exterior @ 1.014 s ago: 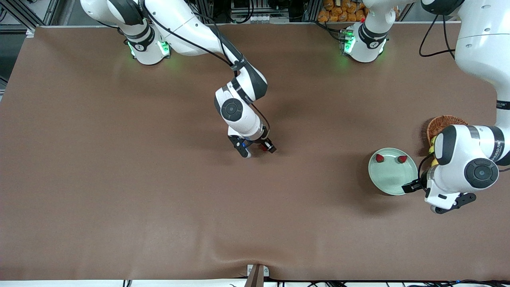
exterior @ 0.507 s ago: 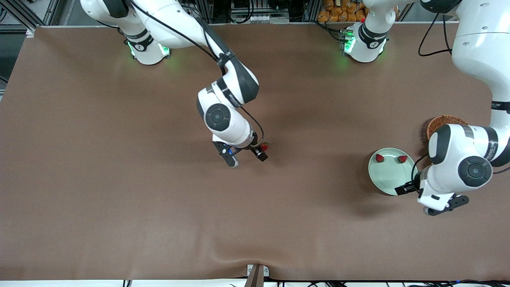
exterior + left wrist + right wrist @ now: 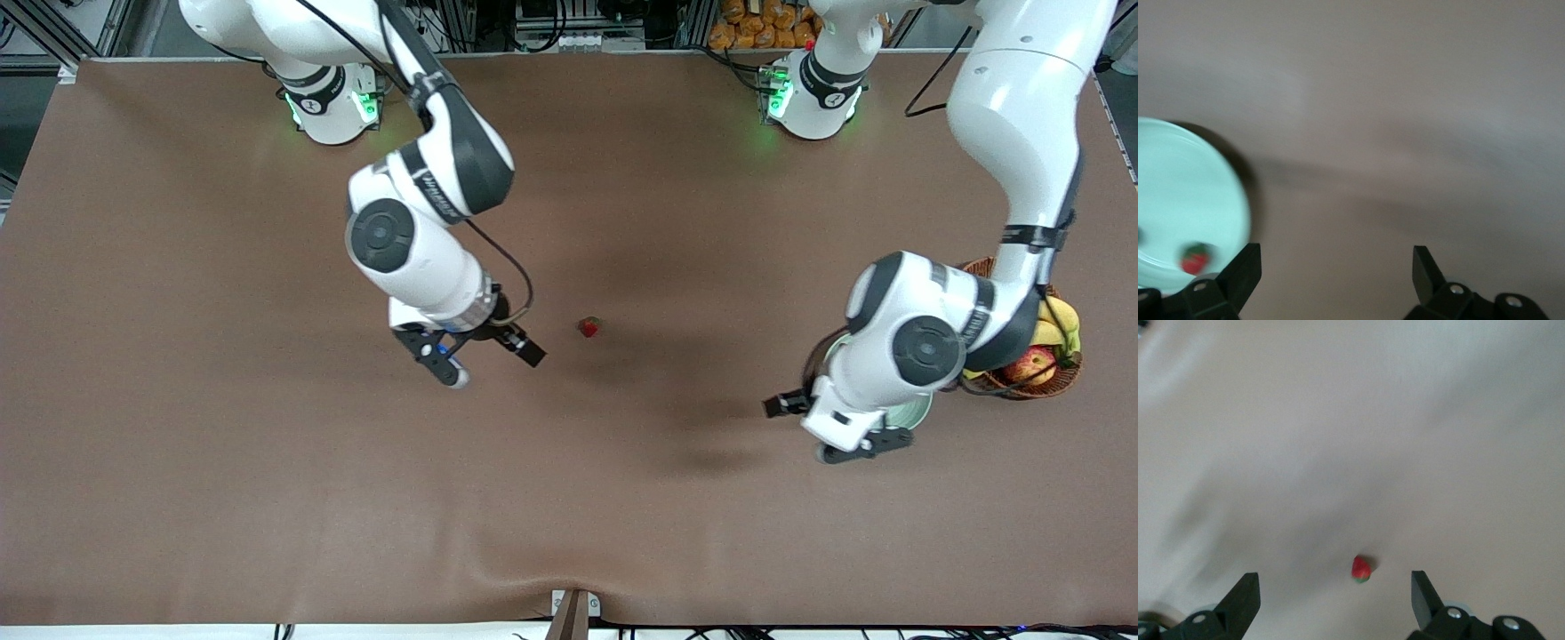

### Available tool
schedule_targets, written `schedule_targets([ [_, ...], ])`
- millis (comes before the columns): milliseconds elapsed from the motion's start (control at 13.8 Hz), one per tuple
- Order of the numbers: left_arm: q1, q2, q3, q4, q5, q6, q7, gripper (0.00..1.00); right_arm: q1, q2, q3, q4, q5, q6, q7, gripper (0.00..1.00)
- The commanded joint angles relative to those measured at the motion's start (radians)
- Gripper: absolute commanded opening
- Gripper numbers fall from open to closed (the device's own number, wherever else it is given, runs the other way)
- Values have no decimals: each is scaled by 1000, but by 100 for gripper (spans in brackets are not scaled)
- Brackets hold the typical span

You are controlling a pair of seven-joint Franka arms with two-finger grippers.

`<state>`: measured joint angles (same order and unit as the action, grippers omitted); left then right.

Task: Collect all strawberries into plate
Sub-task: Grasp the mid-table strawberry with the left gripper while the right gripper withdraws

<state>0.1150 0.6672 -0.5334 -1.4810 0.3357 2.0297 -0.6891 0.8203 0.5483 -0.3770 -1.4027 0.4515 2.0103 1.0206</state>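
One strawberry [image 3: 589,327] lies alone on the bare brown counter [image 3: 222,462], just above the middle of the front view and well apart from the mint-green plate [image 3: 916,413]. The plate sits toward the left arm's end of the counter, mostly hidden under that arm's wrist in the front view. The left wrist view shows a second strawberry [image 3: 1195,258] resting inside the plate [image 3: 1178,193] near its rim. The right gripper [image 3: 487,354] hangs beside the lone berry, lower and to the left of it in the front view, its fingers spread wide with nothing between them. In the right wrist view the berry [image 3: 1361,569] sits between the two finger tips, slightly ahead of them. The left gripper [image 3: 822,425] hovers by the plate's lower edge at center right of the front view, fingers also wide and empty. The berry is small but shows a long axis, running roughly up and down in the right wrist view. The relation that matters is that the berry lies much nearer the right gripper than the left, on its side toward the plate, so the right arm looks better placed to reach it, while the left would have to cross a long stretch of counter. A wicker basket [image 3: 1022,387] of fruit stands beside the plate at the right edge.
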Motion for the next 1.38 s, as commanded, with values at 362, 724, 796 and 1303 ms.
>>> schedule_targets([
  [362, -192, 8, -2, -10, 19, 4, -198, 100, 2, -185, -204, -141, -154, -56, -532, 100],
  [724, -216, 22, -2, -10, 17, 6, -205, 100, 2, -188, -446, -125, -155, -204, -1064, 100],
  [796, -216, 22, -2, -10, 17, 6, -207, 100, 2, -186, -491, -115, -155, -232, -1133, 100],
  [1303, -259, 23, -2, -10, 17, 7, -202, 100, 0, -208, -660, -96, -131, -363, -1347, 100],
])
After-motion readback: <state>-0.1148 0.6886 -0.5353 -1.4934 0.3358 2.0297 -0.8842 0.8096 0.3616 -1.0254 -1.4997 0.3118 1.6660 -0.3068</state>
